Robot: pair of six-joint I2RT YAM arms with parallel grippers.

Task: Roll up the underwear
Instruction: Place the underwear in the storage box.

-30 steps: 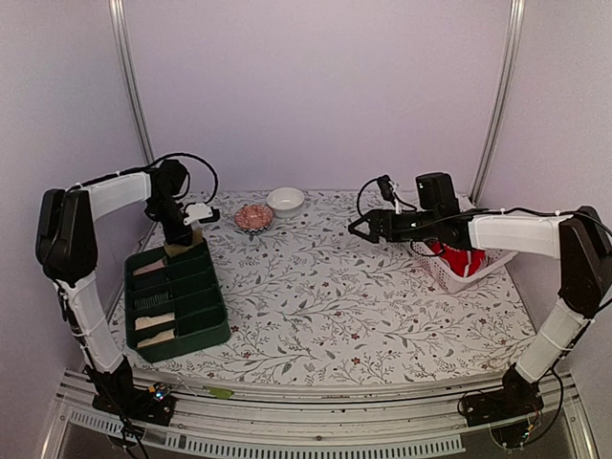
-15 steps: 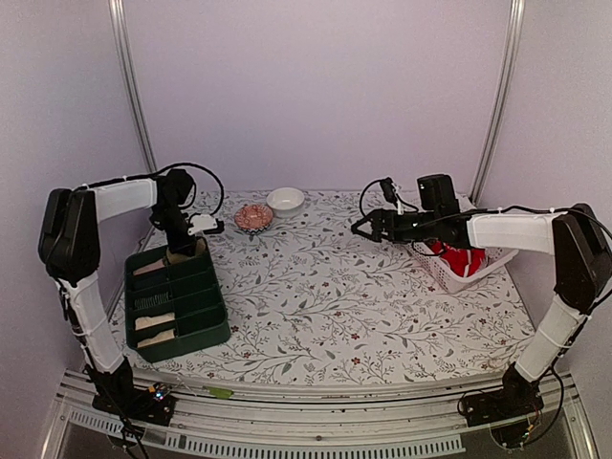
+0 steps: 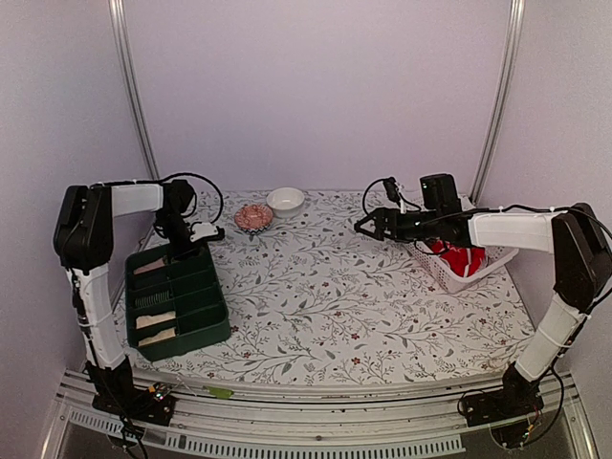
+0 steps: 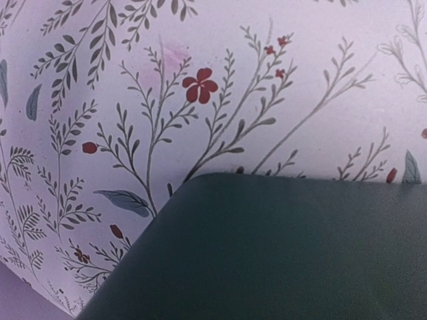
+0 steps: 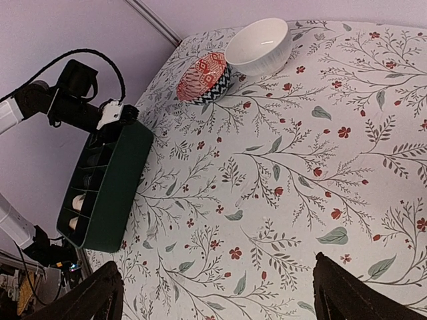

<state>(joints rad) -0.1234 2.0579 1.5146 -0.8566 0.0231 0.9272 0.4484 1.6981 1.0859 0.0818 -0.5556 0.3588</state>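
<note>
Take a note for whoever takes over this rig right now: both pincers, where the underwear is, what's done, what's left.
Left pincer: down at the far end of the green tray, grip unclear.
Right pincer: open, empty, near the white basket.
Done: pale rolls sit in tray compartments.
Left: red underwear in the basket, apparently not yet rolled.

Table cover (image 3: 363,287): smooth matt sheet with a printed floral pattern, no glare. Green compartment tray (image 4: 280,253): moulded plastic, with a smooth, dull satin wall. White bowl (image 5: 260,45): glazed, glossy. Patterned bowl (image 5: 203,77): smooth, with a printed red and black-white surface. White basket (image 3: 448,274): plastic. Red underwear (image 3: 466,259) inside it: soft matt cloth. Cream rolls (image 3: 153,321) in the tray: matt cloth. Arm shells (image 3: 512,232): smooth white plastic with black joints. Near rail (image 3: 316,400): bare ribbed metal.
</note>
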